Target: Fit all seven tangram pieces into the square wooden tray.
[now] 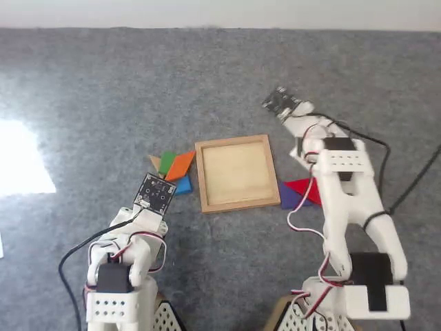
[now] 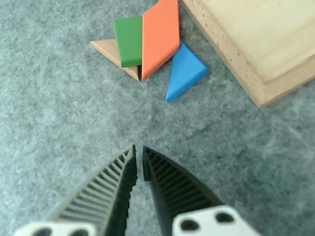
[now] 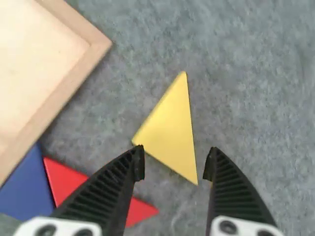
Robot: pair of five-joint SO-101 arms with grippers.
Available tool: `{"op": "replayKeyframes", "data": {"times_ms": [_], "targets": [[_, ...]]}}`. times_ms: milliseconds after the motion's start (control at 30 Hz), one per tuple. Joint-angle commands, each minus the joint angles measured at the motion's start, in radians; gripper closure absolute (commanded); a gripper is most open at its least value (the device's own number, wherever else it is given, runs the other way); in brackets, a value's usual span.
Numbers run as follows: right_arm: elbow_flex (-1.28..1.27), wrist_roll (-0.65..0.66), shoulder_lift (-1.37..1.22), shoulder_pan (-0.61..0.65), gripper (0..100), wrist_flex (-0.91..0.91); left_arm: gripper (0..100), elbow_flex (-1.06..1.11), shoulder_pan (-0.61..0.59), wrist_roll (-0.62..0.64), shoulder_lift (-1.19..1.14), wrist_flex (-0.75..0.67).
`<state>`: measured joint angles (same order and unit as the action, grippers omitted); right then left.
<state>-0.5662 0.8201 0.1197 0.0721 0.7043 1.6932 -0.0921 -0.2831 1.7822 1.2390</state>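
- Hovering over the grey felt mat (image 1: 103, 103) short of the tray's near corner, the left gripper (image 2: 138, 150) points down with its jaws clenched almost together, nothing between them.
- The left arm (image 1: 124, 255) is folded in close to its base.
- The right arm (image 1: 348, 186) stretches forward along the opposite side of the square wooden tray (image 1: 234, 172), wrist tipped down.
- The right gripper (image 3: 173, 157) has its jaws released wide, straddling a flat yellow triangle (image 3: 170, 130) just off the tray; I cannot tell whether they touch it.
- The tray holds no pieces.
- Against the tray's left-arm side lie an orange parallelogram (image 2: 160, 37), a green square (image 2: 129, 40), a tan wooden triangle (image 2: 110, 51) partly under them, and a small blue triangle (image 2: 184, 71).
- By the tray's near corner on the right-arm side, a red triangle (image 3: 69, 184) overlaps a dark blue piece (image 3: 22, 189).
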Motion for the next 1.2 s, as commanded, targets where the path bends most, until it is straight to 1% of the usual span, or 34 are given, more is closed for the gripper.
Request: {"op": "replayKeyframes", "data": {"times_ms": [0,133,200,367,467,533,667,833,967,1067,1167], "targets": [[0.209,0.029,-0.044,-0.070,78.3,0.165,98,-0.008,-0.005,0.006,-0.006,0.006],[0.480,0.080,-0.259,-0.079,70.3,0.400,98,-0.008,-0.005,0.006,-0.006,0.006],[0.609,0.112,-0.375,-0.079,68.6,0.478,98,-0.008,-0.005,0.006,-0.006,0.006],[0.911,0.147,-0.645,-0.090,69.2,0.598,98,-0.008,-0.005,0.006,-0.006,0.006],[1.045,0.221,-0.762,-0.085,67.4,0.648,98,-0.008,-0.005,0.006,-0.006,0.006],[1.112,0.239,-0.814,-0.081,66.0,0.661,98,-0.008,-0.005,0.006,-0.006,0.006],[1.163,0.249,-0.852,-0.076,65.7,0.680,98,-0.008,-0.005,0.006,-0.006,0.006],[1.165,0.242,-0.849,-0.030,65.7,0.731,98,-0.008,-0.005,0.006,-0.006,0.006],[1.174,0.215,-0.809,-0.010,65.6,0.765,98,-0.008,-0.005,0.006,-0.006,0.006],[1.174,0.219,-0.788,0.007,65.7,0.797,98,-0.008,-0.005,0.006,-0.006,0.006],[1.174,0.218,-0.786,-0.005,65.7,0.806,98,-0.008,-0.005,0.006,-0.006,0.006]]}}
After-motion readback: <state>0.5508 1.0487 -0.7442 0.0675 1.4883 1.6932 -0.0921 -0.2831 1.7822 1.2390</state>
